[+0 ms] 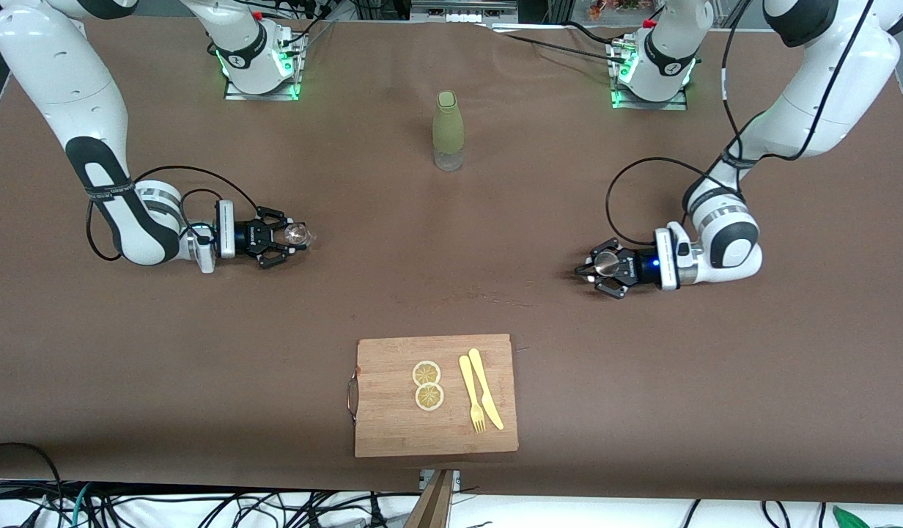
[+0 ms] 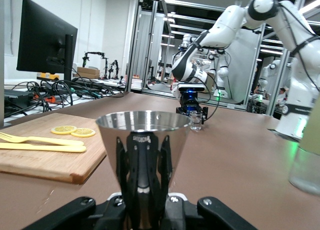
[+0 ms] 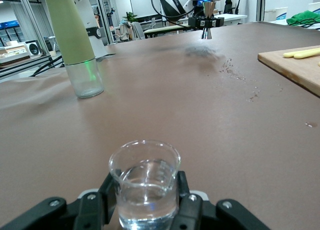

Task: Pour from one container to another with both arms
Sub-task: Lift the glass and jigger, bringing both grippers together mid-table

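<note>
My right gripper [image 1: 289,236] is low over the table toward the right arm's end, shut on a small clear glass [image 1: 299,235] that is partly filled with clear liquid [image 3: 145,182]. The black fingers [image 3: 186,192] press on both sides of the glass. Toward the left arm's end, my left gripper [image 1: 596,268] is shut on a shiny steel cone-shaped cup [image 1: 607,262], which stands upright between the jaws [image 2: 142,140]. Each wrist view shows the other gripper far off across the brown table: the right gripper [image 2: 192,107] and the left gripper [image 3: 206,21].
A bottle with a green sleeve and clear base [image 1: 448,132] stands between the two arm bases. A wooden cutting board [image 1: 393,425] lies near the front camera's edge, carrying two lemon slices [image 1: 427,384], a yellow fork [image 1: 472,392] and a yellow knife [image 1: 487,387].
</note>
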